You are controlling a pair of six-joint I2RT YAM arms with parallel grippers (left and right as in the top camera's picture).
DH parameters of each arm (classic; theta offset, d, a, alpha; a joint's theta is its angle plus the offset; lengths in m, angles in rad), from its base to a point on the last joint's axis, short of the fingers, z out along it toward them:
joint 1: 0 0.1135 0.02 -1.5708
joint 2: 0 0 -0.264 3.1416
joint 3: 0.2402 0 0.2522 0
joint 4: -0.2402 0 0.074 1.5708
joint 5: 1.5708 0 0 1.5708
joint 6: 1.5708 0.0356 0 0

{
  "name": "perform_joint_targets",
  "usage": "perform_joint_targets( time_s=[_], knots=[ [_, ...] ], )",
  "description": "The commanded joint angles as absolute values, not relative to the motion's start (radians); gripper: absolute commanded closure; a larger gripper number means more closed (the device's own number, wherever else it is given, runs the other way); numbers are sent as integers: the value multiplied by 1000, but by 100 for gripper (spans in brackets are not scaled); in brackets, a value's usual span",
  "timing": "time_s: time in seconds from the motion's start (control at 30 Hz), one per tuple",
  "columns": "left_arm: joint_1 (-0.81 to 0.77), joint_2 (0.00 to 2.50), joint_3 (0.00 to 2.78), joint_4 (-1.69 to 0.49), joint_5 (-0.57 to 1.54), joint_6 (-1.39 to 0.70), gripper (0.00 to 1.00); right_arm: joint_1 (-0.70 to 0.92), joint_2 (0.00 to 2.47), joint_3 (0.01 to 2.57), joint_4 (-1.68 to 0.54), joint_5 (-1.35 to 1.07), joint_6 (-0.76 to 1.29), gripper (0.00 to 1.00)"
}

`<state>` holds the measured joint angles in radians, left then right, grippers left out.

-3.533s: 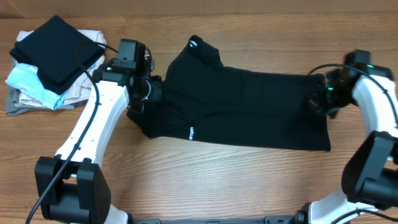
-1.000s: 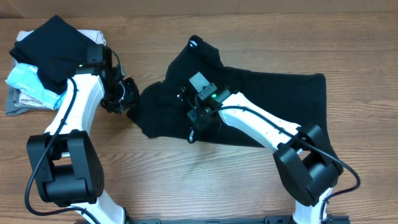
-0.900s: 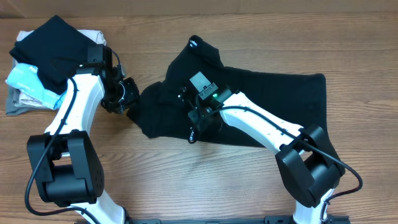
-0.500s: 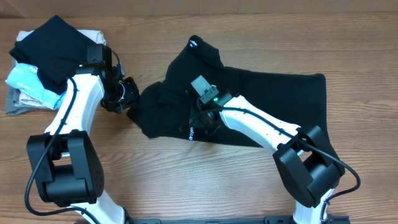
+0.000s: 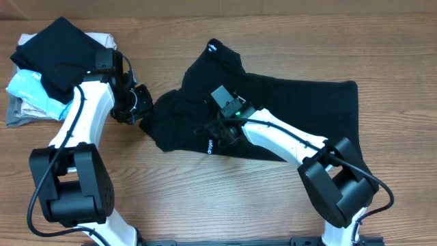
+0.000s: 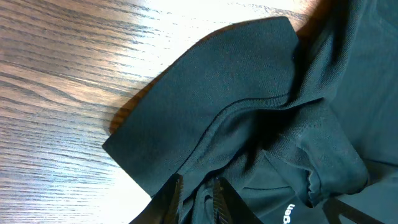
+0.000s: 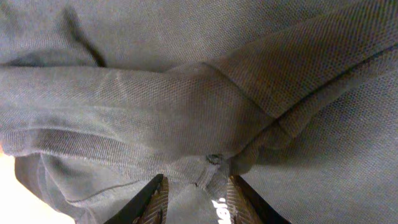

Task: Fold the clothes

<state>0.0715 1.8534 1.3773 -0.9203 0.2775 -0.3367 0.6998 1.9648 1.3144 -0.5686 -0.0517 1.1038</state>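
A black shirt of soft knit fabric lies flat on the wooden worktop, reaching from the middle out to the right. Its right part is smooth with a straight edge, while its left part is rumpled into folds. A sleeve, with a small white mark, points to the far side, and small white lettering shows at the near edge. The left gripper sits at the shirt's left end beside a flat sleeve flap, its jaws drawn close together but holding nothing. The right gripper is down on the rumpled part near the lettering; its jaws stand apart with a bunched fold between them, and whether they grip it cannot be told. A pile of folded garments rests at the far left, well apart from the shirt.
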Motion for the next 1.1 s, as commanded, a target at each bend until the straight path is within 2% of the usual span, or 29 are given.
perform_joint_targets(
  time_s=[0.0, 0.17, 0.27, 0.5, 0.57, 0.73, 0.87, 1.0, 1.07],
  knots=[
    [65, 1842, 1399, -921, 289, -314, 79, 694, 1943, 1279, -542, -43, 1165, 64],
    [65, 1842, 1399, -923, 289, -314, 79, 694, 1943, 1266, -535, -38, 1164, 64],
    [65, 1842, 1399, -923, 289, -314, 79, 694, 1943, 1266, -532, -38, 1164, 59],
    [65, 1842, 1399, -923, 289, -314, 78, 694, 1944, 1264, -530, -6, 1184, 60],
    [65, 1842, 1399, -923, 289, -314, 78, 694, 1945, 1264, -524, 1, 1184, 63],
    [65, 1842, 1399, -924, 289, -314, 78, 694, 1945, 1264, -508, 8, 1183, 80],
    [65, 1842, 1399, -924, 289, -314, 78, 694, 1945, 1264, -502, 11, 1183, 83],
    [65, 1842, 1399, -924, 289, -314, 77, 694, 1945, 1264, -501, 42, 1183, 96],
    [65, 1842, 1399, -924, 289, -314, 76, 694, 1945, 1264, -493, 63, 1182, 96]
  ],
)
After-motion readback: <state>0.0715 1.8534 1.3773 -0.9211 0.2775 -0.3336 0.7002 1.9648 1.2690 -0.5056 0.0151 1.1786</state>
